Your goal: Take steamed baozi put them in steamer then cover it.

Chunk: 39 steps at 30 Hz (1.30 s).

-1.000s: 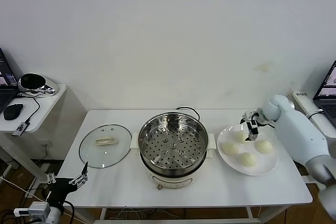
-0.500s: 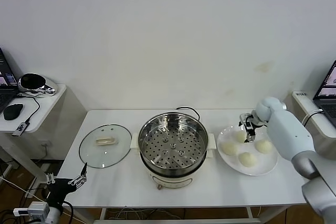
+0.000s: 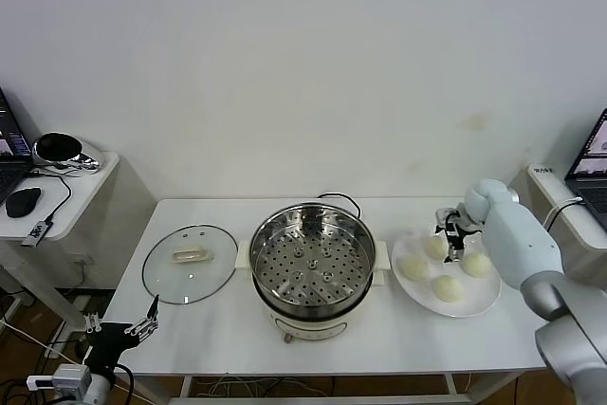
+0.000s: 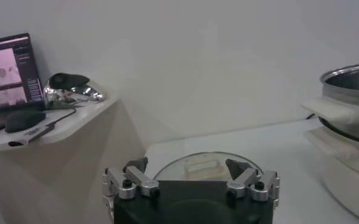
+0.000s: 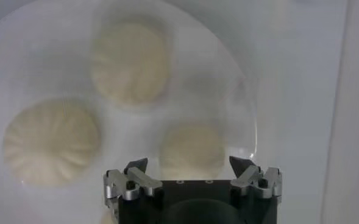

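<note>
Four steamed baozi (image 3: 447, 268) sit plated; right gripper (image 3: 453, 239) partly hides one, fingers spread around it, ungrasped

Right pincer (image 3: 452, 239) partly hides one baozi (image 3: 437, 247) — seemingly unclamped.

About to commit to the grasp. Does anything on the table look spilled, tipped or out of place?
Nothing stands out. All four baozi sit on the white plate, the steamer is upright and empty, and the glass lid lies flat beside it. The right gripper is down at the rear bun; the left gripper is held still above table height.
</note>
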Motion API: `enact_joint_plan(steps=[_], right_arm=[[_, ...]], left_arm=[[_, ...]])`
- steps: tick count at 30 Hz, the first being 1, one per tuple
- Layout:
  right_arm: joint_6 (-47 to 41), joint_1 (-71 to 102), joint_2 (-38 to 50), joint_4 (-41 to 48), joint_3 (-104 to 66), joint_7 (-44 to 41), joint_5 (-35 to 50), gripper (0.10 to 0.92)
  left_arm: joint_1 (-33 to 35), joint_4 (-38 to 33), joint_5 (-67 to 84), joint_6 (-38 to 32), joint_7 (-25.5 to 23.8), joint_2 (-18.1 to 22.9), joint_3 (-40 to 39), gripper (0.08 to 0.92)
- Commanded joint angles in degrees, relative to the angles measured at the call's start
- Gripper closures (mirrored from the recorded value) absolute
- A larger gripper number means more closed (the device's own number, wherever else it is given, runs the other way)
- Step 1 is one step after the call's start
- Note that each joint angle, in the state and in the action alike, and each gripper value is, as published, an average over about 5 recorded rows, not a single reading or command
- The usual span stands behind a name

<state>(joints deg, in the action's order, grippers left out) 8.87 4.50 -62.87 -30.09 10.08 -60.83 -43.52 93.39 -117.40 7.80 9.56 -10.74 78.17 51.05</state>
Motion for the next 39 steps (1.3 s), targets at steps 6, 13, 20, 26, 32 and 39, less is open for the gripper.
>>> enact_joint_plan(steps=[6,13,20,26,32,39], right_arm=[[0.09,-0.26,-0.28,1.49,-0.63,0.26,0.68,0.411],[-0.01,-0.91,0.29,1.10,-0.44,-0.31,2.48,0.488],[-1.11,-2.53,4.22,-5.19,3.43,-3.59,10.59,0.499],[-3.43,-9.77,10.01,-16.98,12.37,-7.35,22.28,0.499],[-4.79,-23.20,10.52,-24.04,25.79,-11.98,34.09,0.499],[-1.60,-32.81,2.13,-22.55,33.63,-16.02,42.34,0.499]], left_arm=[[-0.08,0.18,-0.05,0.06,-0.05,-0.07,-0.06,0.177],[-0.11,0.41,-0.14,0.04,0.00,0.00,-0.19,0.177],[-0.32,0.79,-0.45,0.01,0.14,0.00,-0.42,0.177],[-0.82,1.16,-0.64,0.12,-0.04,-0.14,-0.99,0.177],[-1.57,2.49,-1.41,0.15,0.20,-0.46,-1.45,0.177],[-2.05,2.40,-1.34,0.23,0.54,-0.59,-1.21,0.177]])
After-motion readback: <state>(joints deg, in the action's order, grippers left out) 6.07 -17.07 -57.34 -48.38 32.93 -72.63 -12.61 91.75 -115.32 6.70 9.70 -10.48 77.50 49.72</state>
